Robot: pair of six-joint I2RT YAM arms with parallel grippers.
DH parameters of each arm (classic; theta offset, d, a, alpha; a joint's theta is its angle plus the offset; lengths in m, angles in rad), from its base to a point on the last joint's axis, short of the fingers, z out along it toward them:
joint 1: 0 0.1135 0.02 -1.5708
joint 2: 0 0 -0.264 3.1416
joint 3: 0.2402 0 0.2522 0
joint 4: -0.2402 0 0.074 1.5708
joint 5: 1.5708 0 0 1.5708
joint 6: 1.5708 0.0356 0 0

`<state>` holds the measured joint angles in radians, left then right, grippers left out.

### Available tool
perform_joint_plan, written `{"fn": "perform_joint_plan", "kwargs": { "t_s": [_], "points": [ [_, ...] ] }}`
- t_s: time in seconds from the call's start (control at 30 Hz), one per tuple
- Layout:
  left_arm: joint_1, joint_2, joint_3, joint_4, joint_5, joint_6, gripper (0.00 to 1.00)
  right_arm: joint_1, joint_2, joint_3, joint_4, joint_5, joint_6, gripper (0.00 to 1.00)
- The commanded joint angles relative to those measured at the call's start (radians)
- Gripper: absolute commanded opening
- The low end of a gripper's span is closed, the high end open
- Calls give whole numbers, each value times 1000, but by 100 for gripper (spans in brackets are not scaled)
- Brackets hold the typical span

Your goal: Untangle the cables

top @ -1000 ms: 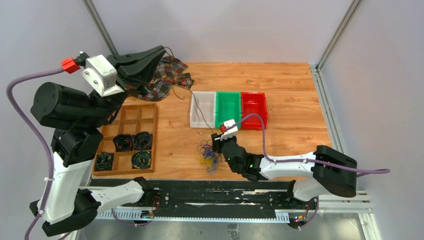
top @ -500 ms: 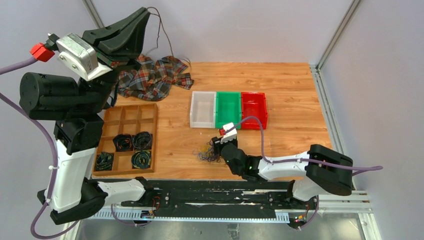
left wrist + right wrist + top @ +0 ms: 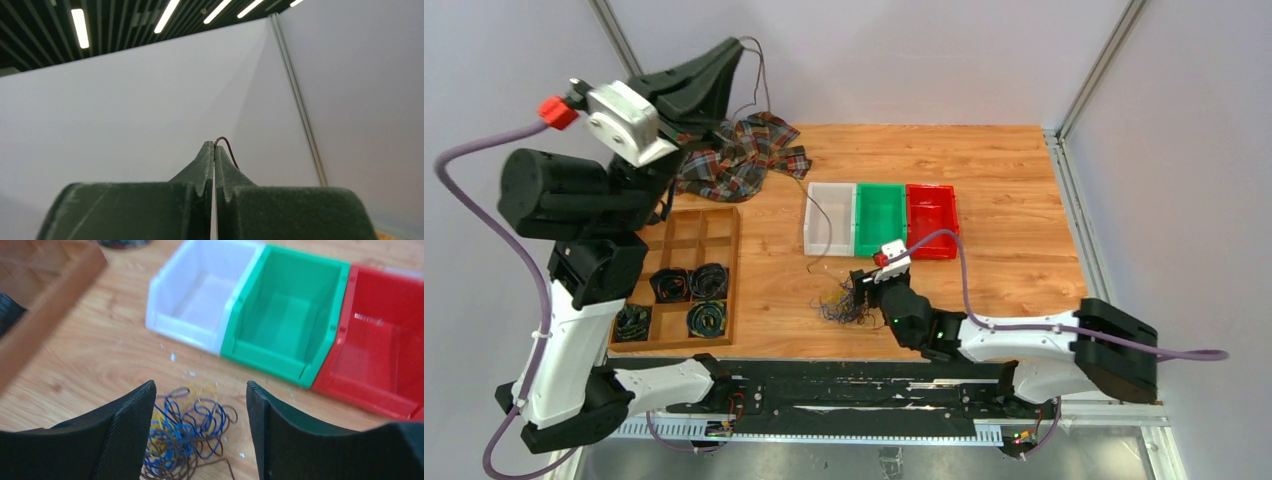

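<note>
**Asker:** What is the setting?

**Describer:** A booth with pale grey walls surrounds a wooden tabletop (image 3: 1014, 200), seen from above. Two robot arms are fixed at its near edge.

**Asker:** Where are the cables?

**Describer:** A small tangle of cables (image 3: 842, 306) lies near the front of the tabletop. They are thin and coloured blue, yellow and dark brown. The tangle sits just in front of three bins standing side by side: a white bin (image 3: 829, 218), a green bin (image 3: 880, 217) and a red bin (image 3: 931, 218). One brown cable (image 3: 222, 137) is lifted away from the pile. It hangs from the raised left arm, drops past a plaid cloth (image 3: 744, 155) at the back left, and trails across the white bin toward the tangle. I cannot tell whether its far end reaches the pile.

**Asker:** What are the fingers doing?

**Describer:** The left fingers (image 3: 214, 156) are pressed together, pinching the brown cable high above the tabletop and pointing up at the wall. A short loop of it pokes out past the tips. The right fingers (image 3: 127, 425) stand wide apart, low over the tangle. In the wrist view the tangle shows in the gap between them, and nothing is clamped.

**Asker:** Anything else?

**Describer:** A divided wooden tray (image 3: 724, 270) sits at the left, with four neat black coils (image 3: 709, 282) in its nearer compartments.
</note>
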<state>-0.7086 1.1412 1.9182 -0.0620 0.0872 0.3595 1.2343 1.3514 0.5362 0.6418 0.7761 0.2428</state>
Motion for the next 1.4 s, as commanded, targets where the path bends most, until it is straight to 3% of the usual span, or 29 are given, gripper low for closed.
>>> {"fn": "perform_joint_plan", "kwargs": {
  "t_s": [0.0, 0.17, 0.4, 0.83, 1.37],
  "points": [
    [-2, -73, -168, 4, 8, -19, 0, -17, -138, 62, -51, -20, -51, 68],
    [-2, -129, -345, 16, 37, -45, 0, -38, -214, 115, -62, -57, -74, 68],
    [-2, -113, -439, 32, 31, -52, 0, -56, -204, 162, -61, -58, -124, 68],
    [-2, -92, -578, 58, -29, -55, 0, -145, -183, 163, -149, -81, 11, 65],
    [71, -55, -678, 275, -188, -94, 1, -168, -238, 101, -192, -15, 3, 61]
  ]
}}
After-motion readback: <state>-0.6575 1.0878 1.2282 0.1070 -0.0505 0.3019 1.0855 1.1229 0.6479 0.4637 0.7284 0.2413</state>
